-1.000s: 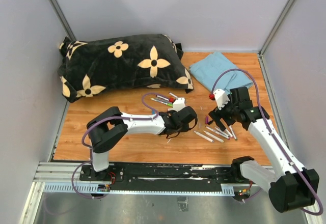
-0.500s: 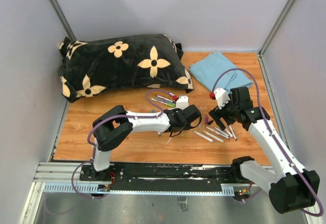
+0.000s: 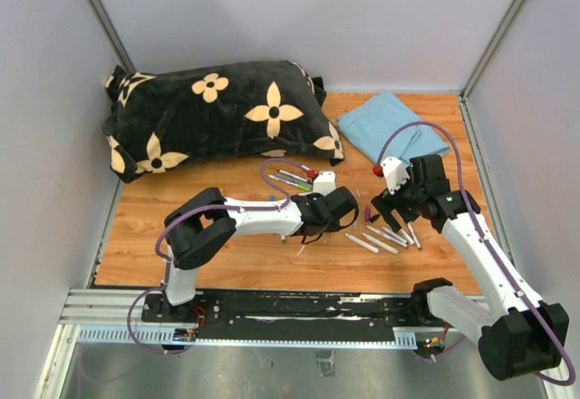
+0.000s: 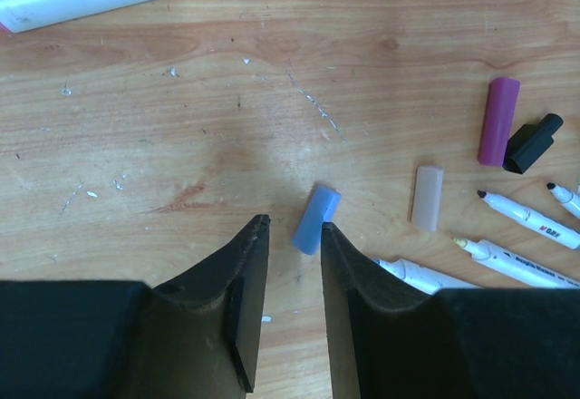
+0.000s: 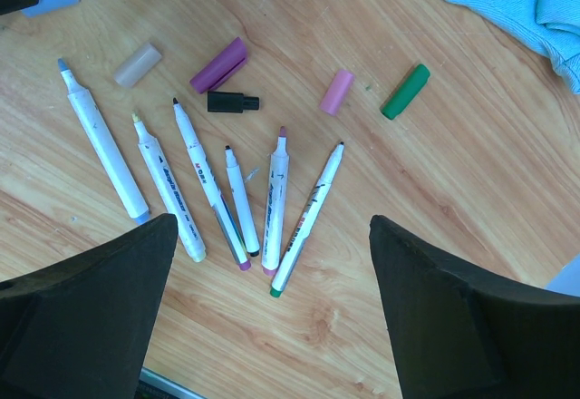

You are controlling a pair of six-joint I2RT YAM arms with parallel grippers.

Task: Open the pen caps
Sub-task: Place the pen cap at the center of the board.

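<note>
Left wrist: note left gripper (image 4: 294,228) narrowly parted, empty, blue cap (image 4: 318,217) loose at its tips. Lift straight, not nudging it; leave right gripper (image 5: 272,227) wide open.

Blue cap (image 4: 316,218), purple cap (image 4: 498,120), green cap (image 5: 405,92)

Pale grey walls (image 3: 317,18) enclose a wooden table (image 3: 227,267); a metal rail (image 3: 272,334) runs along its near edge.
</note>
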